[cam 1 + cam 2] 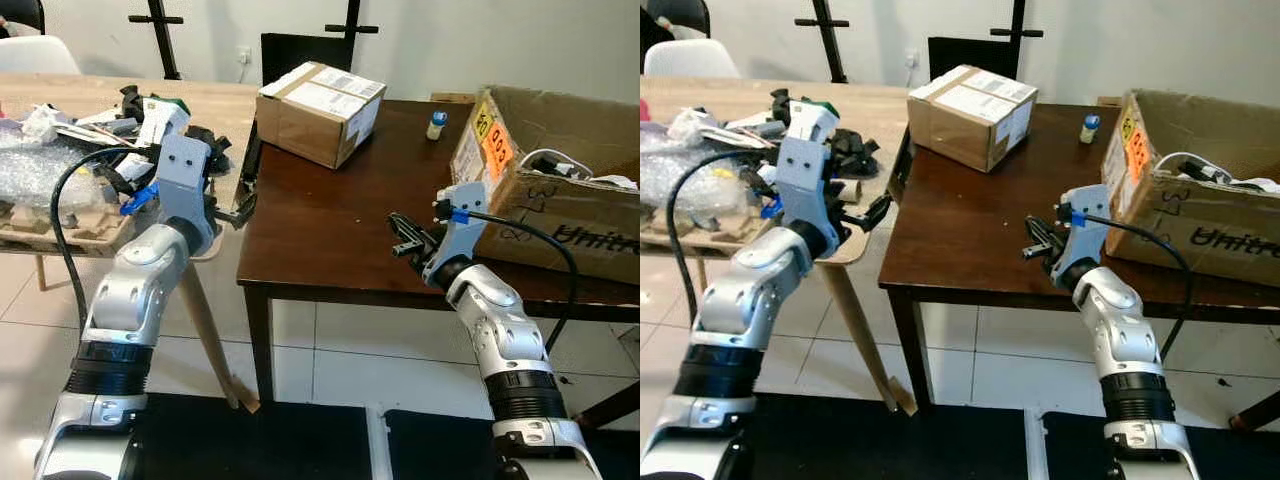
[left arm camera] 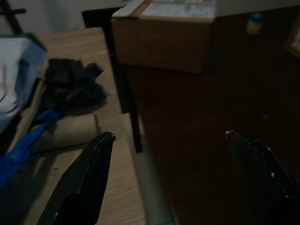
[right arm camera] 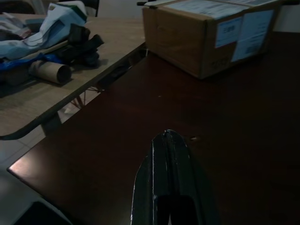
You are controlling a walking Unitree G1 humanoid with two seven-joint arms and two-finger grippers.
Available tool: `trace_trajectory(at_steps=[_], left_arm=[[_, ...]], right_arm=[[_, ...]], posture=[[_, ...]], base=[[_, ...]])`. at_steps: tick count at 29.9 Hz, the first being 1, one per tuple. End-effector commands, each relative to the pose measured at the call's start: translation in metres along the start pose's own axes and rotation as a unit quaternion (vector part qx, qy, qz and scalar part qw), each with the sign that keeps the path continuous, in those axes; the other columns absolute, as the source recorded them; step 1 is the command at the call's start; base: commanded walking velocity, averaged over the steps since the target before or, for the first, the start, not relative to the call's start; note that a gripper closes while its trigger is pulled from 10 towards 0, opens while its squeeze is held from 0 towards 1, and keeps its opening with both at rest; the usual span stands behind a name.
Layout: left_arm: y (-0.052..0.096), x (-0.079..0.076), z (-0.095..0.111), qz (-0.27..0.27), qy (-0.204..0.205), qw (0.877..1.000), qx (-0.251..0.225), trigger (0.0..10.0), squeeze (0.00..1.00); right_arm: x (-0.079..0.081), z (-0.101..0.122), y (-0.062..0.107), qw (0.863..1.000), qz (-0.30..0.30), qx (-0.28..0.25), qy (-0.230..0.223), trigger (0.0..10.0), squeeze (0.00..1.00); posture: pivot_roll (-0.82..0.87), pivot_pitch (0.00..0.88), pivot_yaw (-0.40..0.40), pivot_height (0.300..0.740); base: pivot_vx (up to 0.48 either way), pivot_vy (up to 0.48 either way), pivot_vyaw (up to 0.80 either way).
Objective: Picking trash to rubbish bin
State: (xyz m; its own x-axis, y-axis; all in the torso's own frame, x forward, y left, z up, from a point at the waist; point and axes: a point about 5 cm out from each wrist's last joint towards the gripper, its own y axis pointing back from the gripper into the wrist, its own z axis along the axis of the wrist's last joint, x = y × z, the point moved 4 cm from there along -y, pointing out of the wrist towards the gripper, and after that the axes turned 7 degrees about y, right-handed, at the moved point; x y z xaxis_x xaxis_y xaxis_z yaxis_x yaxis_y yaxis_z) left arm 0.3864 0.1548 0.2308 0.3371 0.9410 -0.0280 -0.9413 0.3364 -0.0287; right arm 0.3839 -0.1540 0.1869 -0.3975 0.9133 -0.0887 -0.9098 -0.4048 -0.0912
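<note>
Over the dark table, right claw clenched, left claw released, sealed carton beyond.

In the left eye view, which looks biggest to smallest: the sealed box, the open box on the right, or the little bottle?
1. Open box, though the frame cuts it off.
2. Sealed box.
3. Bottle, by far the smallest.

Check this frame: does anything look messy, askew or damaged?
Yes. The light wooden table carries a heap of loose trash: plastic wrap, paper, black scraps. On the dark table, the sealed cardboard box sits skewed to the edges, and the large open carton has a ragged rim.
</note>
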Motion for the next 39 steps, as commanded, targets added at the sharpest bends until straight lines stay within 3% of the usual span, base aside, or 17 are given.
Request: trace_trajectory(at_steps=[1, 5, 15, 29, 39], left_arm=[[0.002, 0.009, -0.010, 0.020, -0.004, 1.000, 0.023, 10.0, 0.00], [0.001, 0.014, -0.011, 0.034, -0.008, 0.999, 0.029, 10.0, 0.00], [0.001, 0.009, -0.014, 0.023, -0.004, 0.999, 0.034, 10.0, 0.00], [-0.001, 0.004, -0.013, 0.010, 0.001, 0.999, 0.035, 10.0, 0.00], [0.000, 0.009, -0.015, 0.021, -0.002, 0.999, 0.051, 10.0, 0.00]], right_arm=[[0.004, 0.002, -0.001, 1.000, 0.006, -0.002, 0.003, 10.0, 0.00], [0.010, 0.000, -0.003, 1.000, 0.013, -0.002, 0.006, 10.0, 0.00], [0.017, -0.001, -0.005, 1.000, 0.016, -0.002, 0.000, 10.0, 0.00], [0.019, -0.002, -0.005, 1.000, 0.017, -0.001, 0.000, 10.0, 0.00], [0.020, -0.002, -0.005, 1.000, 0.015, -0.002, -0.003, 10.0, 0.00]], posture=[[0.01, 0.119, -0.023, 0.740], [0.02, 0.120, -0.020, 0.740], [0.02, 0.119, -0.015, 0.740], [0.02, 0.119, -0.014, 0.740], [0.02, 0.122, -0.002, 0.740]], base=[[0.000, 0.000, 0.00], [0.000, 0.000, 0.00], [0.000, 0.025, 0.00], [0.000, 0.440, 0.00], [0.000, 0.363, 0.00]])
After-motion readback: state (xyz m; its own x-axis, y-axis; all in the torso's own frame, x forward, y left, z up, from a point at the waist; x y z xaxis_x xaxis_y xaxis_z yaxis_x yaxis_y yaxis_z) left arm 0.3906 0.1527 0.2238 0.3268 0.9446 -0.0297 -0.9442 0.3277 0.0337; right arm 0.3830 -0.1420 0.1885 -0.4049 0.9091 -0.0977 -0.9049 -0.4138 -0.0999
